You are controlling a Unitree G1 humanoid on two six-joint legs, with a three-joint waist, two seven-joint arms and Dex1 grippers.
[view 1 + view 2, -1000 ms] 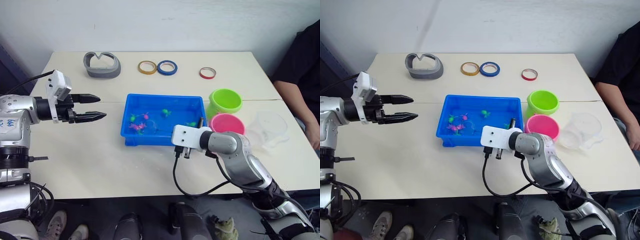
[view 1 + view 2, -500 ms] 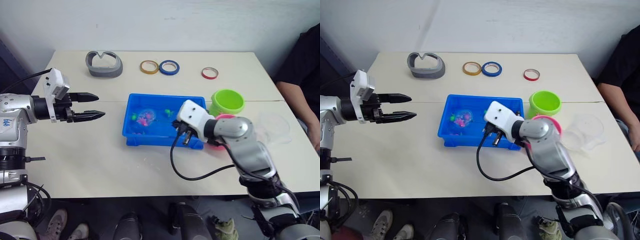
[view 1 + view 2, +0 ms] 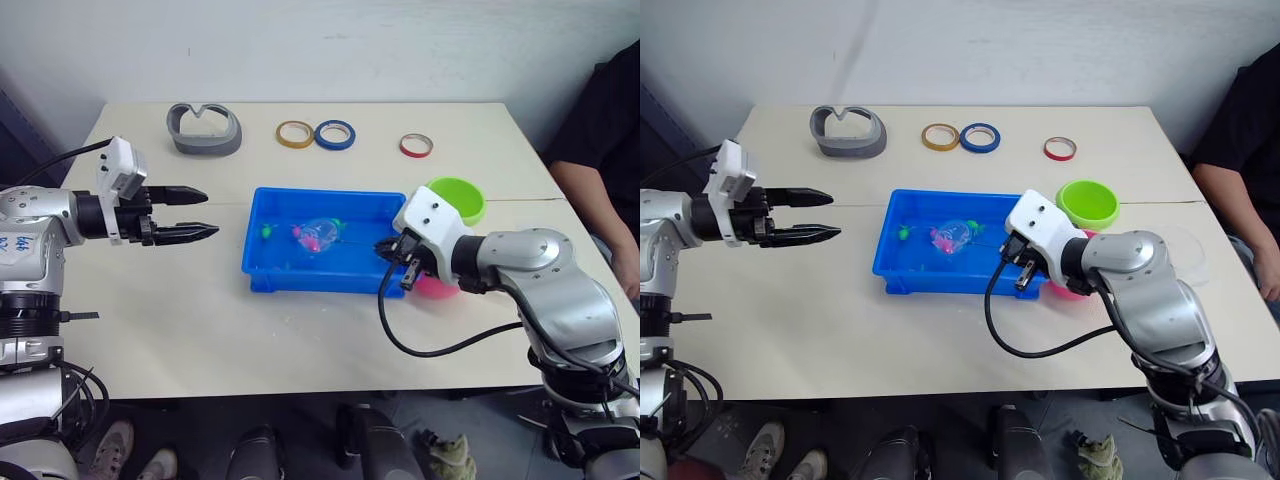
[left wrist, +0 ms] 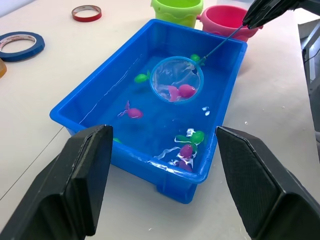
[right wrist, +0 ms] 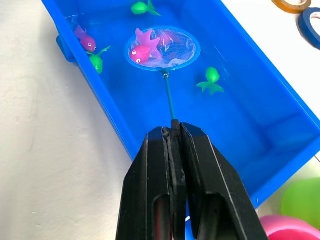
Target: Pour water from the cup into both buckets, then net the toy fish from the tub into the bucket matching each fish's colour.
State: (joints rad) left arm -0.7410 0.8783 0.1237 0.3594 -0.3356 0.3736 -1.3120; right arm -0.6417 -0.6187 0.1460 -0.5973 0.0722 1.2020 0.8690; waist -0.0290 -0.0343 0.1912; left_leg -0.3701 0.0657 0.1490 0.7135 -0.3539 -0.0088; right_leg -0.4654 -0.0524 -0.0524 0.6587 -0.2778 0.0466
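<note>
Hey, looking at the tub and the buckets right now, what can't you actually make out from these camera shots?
- Pink bucket: head views, mostly hidden behind the right gripper and its arm; water inside cannot be judged.
- Green bucket: its inside is too small in the head views and cut off at the left wrist view's edge.
- Net: one pink fish is clear; the mesh blurs any second one.
- Tub: near-corner fish overlap under ripples, count unclear.

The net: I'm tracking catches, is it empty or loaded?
Loaded. The net, held by the right hand over the tub, carries a pink fish.
</note>
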